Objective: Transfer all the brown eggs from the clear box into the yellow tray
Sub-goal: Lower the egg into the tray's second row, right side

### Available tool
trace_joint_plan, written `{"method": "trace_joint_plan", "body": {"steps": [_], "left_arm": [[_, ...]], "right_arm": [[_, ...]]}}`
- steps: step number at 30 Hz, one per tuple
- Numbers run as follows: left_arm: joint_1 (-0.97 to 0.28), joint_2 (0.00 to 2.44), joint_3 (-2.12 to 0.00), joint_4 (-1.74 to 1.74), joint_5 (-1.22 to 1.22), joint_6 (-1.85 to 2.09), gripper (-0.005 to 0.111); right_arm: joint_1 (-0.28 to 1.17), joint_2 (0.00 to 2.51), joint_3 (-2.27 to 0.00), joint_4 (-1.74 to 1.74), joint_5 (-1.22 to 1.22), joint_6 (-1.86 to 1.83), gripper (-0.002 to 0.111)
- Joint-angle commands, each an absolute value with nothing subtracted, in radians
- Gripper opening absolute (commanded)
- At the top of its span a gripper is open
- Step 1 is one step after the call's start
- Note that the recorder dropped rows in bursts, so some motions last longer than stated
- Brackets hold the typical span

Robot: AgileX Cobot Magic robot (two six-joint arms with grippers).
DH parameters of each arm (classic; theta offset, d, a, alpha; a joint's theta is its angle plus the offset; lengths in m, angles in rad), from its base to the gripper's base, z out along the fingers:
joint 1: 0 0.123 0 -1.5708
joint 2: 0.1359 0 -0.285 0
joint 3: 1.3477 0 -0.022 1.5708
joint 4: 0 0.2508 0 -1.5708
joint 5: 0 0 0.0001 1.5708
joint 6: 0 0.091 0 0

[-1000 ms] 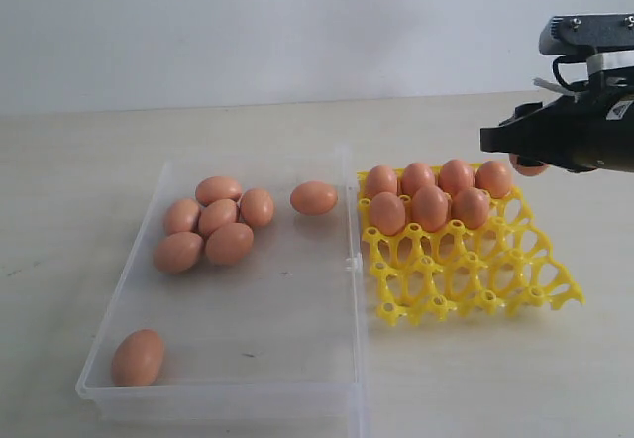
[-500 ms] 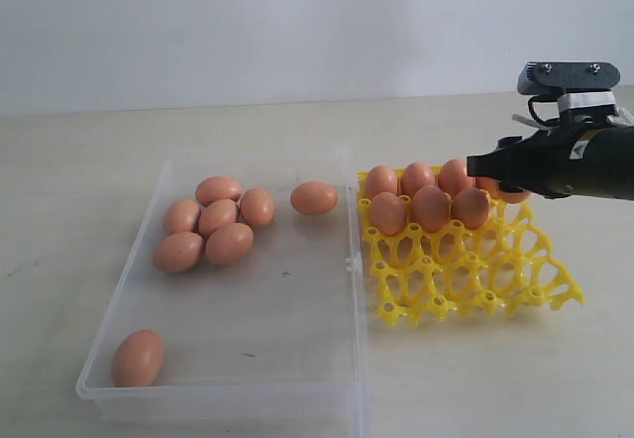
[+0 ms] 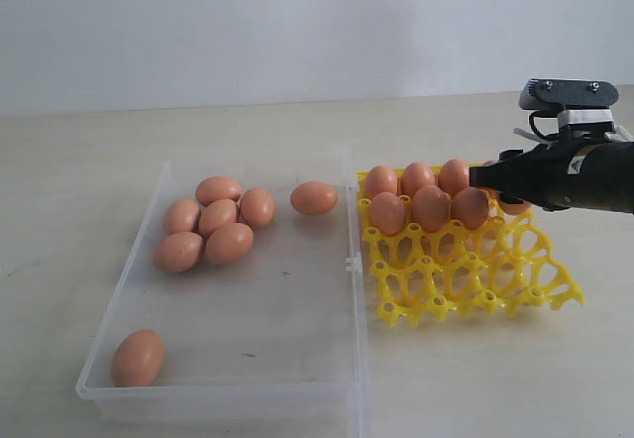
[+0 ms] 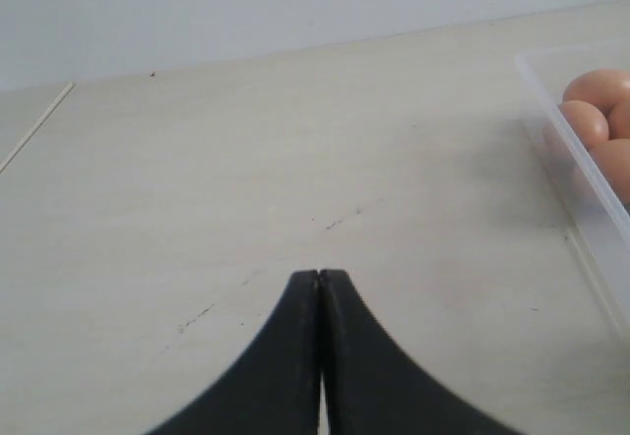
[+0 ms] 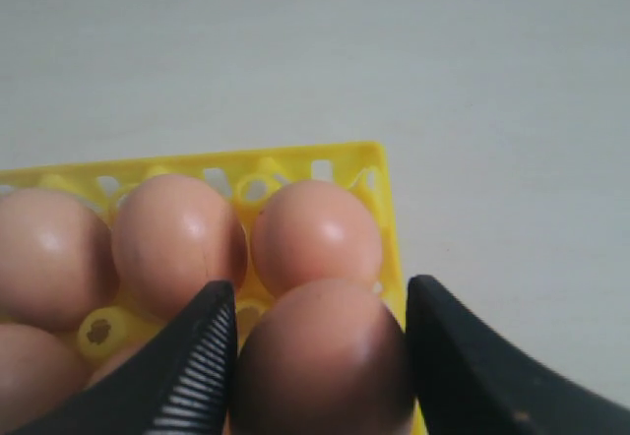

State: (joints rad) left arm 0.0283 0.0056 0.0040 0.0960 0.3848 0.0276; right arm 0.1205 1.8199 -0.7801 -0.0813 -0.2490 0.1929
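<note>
Your right gripper (image 5: 320, 297) holds a brown egg (image 5: 320, 361) low over the yellow tray (image 5: 354, 150) (left gripper (image 4: 320, 278) closed, empty), likely to seat it below.

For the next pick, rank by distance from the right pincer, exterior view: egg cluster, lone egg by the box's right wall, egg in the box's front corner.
1. Lone egg, by the box's right wall, nearest the right pincer.
2. Egg cluster, box's far left.
3. Corner egg, front left.
</note>
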Motion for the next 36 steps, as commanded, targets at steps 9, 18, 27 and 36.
{"method": "trace_joint_plan", "body": {"steps": [9, 18, 27, 36], "left_arm": [[0.030, 0.000, 0.000, 0.095, 0.379, 0.023, 0.000], [0.030, 0.000, 0.000, 0.095, 0.379, 0.023, 0.000], [0.030, 0.000, 0.000, 0.095, 0.379, 0.023, 0.000], [0.030, 0.000, 0.000, 0.095, 0.379, 0.023, 0.000]], "right_arm": [[0.114, 1.821, -0.787, -0.116, -0.287, 0.237, 0.000], [0.114, 1.821, -0.787, -0.116, -0.287, 0.237, 0.000], [0.114, 1.821, -0.787, -0.116, -0.287, 0.237, 0.023], [0.114, 1.821, -0.787, -0.116, -0.291, 0.237, 0.044]]}}
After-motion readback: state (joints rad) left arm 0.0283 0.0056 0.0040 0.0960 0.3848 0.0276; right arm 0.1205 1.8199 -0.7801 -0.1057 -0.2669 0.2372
